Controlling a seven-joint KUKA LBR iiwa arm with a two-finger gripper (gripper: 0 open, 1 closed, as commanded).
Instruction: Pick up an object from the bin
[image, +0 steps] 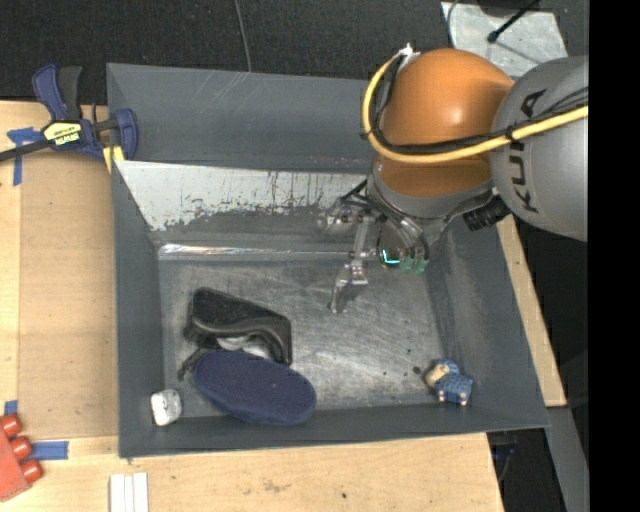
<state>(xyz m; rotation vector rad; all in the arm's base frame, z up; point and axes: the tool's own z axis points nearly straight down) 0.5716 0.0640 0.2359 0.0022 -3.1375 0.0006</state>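
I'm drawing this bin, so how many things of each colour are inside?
Black curved thing: 1
Navy pad: 1
White lump: 1
Blue-yellow toy: 1
Total: 4

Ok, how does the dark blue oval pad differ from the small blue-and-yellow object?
The dark blue oval pad is far larger, one plain colour, lying lower left against a black curved object. The small blue-and-yellow object is lumpy, two-coloured, alone in the lower right corner. Both rest on the grey metal bin floor.
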